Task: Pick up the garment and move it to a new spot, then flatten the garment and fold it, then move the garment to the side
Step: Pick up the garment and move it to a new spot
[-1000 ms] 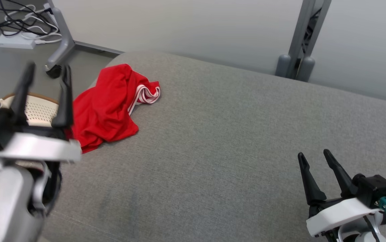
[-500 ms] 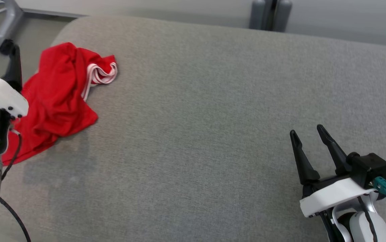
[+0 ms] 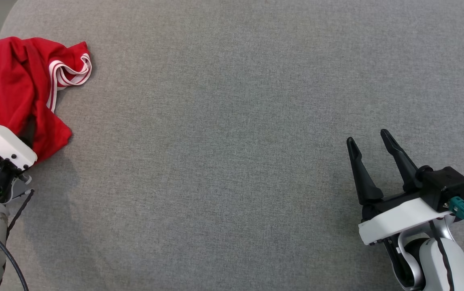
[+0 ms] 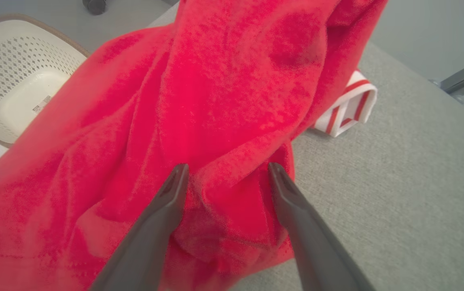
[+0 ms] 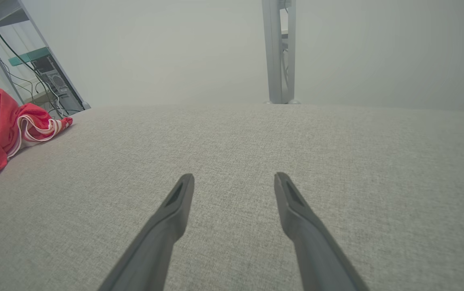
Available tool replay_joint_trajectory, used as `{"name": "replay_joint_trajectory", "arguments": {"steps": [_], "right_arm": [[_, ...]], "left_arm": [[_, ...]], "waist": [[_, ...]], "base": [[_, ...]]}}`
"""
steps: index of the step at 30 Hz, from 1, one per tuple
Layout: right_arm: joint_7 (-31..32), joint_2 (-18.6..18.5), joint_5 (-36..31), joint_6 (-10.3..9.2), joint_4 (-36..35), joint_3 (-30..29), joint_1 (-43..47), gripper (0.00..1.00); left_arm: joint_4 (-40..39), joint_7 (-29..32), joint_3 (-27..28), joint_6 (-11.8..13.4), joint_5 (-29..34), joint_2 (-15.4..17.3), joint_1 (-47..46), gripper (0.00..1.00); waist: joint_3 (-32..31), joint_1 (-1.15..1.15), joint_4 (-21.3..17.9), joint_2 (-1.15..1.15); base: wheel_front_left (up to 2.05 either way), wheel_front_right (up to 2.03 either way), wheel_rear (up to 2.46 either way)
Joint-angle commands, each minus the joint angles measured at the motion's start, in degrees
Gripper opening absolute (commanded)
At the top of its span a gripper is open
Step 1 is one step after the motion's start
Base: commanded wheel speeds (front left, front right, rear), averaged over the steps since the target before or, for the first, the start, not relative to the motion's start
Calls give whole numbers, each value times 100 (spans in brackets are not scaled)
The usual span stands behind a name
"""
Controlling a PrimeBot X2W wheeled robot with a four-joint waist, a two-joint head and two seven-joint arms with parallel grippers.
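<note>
The left hand [image 4: 225,169] is released, its fingers spread to either side of a raised fold of the red garment [image 4: 215,81]. The garment lies crumpled at the left edge of the grey fabric tabletop [image 3: 232,121]. For a sound pick-up I would sink the tips a little deeper before clenching, so they take a thick ridge rather than a thin skin of cloth, then lift straight up until the striped hem [image 4: 347,109] clears. The right hand [image 3: 367,135], also released and holding nothing, hovers well apart over bare fabric, and the open middle looks the obvious new spot. Beyond the garment a pale perforated basket [image 4: 17,81] sits on the floor. Farther off are a grey metal post [image 5: 278,52] and a plain wall.
</note>
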Motion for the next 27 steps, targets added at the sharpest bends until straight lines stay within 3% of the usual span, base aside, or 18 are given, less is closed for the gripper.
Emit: {"name": "replay_joint_trajectory", "arguments": {"steps": [1, 2, 3, 8, 13, 17, 22, 27], "right_arm": [[-7, -28, -47, -2, 8, -6, -66, 100], [-17, -29, -39, -2, 19, -14, -71, 100], [-25, -29, -26, -2, 31, -24, -77, 100], [-73, -28, 15, -2, 116, -85, 14, 100], [-125, -28, 72, -2, 209, -129, 138, 100], [-161, -29, 140, -2, 271, -144, 248, 100], [-227, -28, 285, -2, 370, -155, 451, 100], [-276, -29, 400, -2, 438, -150, 652, 100]], "left_arm": [[108, -47, 24, -52, -38, 22, -128, 59], [165, -160, 40, -56, -49, 37, -159, 18], [214, -262, 42, -68, -39, 53, -191, 0], [287, -958, -75, -92, 182, 214, -403, 0], [85, -1882, -296, 40, 598, 432, -763, 0], [-142, -2244, -391, 103, 783, 526, -989, 0], [-858, -2484, -489, 195, 1078, 621, -1118, 0], [-2058, -2511, -588, 423, 1416, 649, -817, 0]], "waist": [[10, 0, -19, 0], [3, 0, -20, 0], [-11, 0, -16, 0], [-225, 0, 47, 0], [-599, 0, 138, 0], [-881, 0, 187, 0], [-1363, 0, 212, 0], [-1754, 0, 167, 0]], "base": [[0, 0, 0], [0, 0, 0], [0, 0, 0], [0, 0, 0], [0, 0, 0], [0, 0, 0], [0, 0, 0], [0, 0, 0]]}}
